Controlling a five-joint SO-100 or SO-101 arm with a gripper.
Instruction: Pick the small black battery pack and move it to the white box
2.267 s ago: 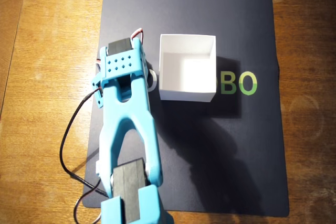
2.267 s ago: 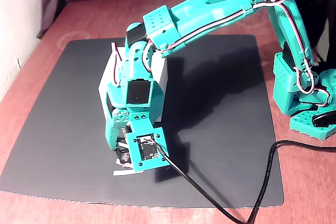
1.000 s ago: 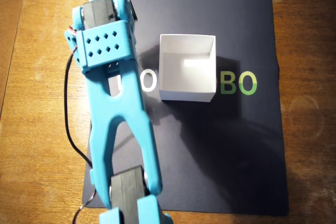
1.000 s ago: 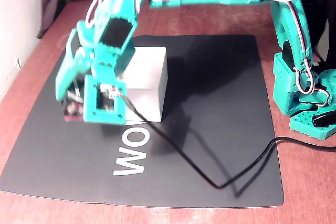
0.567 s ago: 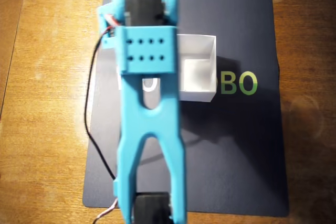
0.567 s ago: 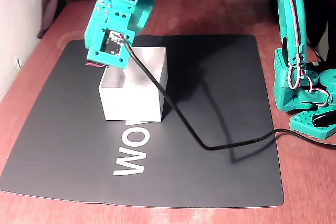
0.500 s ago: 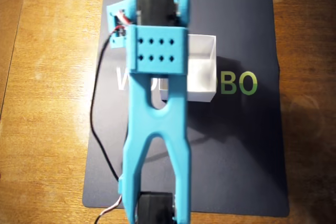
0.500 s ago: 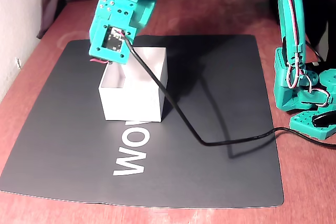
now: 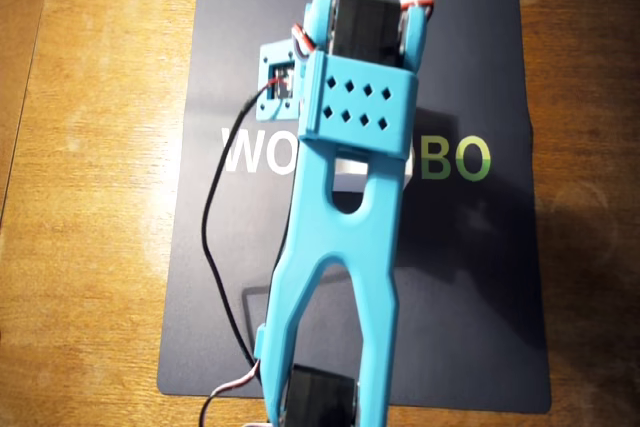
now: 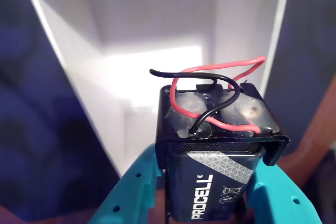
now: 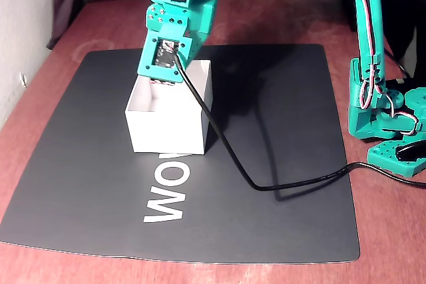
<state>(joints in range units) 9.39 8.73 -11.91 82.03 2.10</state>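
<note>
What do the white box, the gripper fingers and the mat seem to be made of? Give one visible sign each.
White box: probably matte cardboard, with thin flat walls. Gripper fingers: likely moulded or printed teal plastic, with screw holes. Mat: looks like smooth dark rubber or fabric, lying flat with printed letters.

I'm seeing my teal jaws clamping the small black battery pack (image 10: 218, 182), its wired end pointing into the white box (image 10: 131, 45).
</note>
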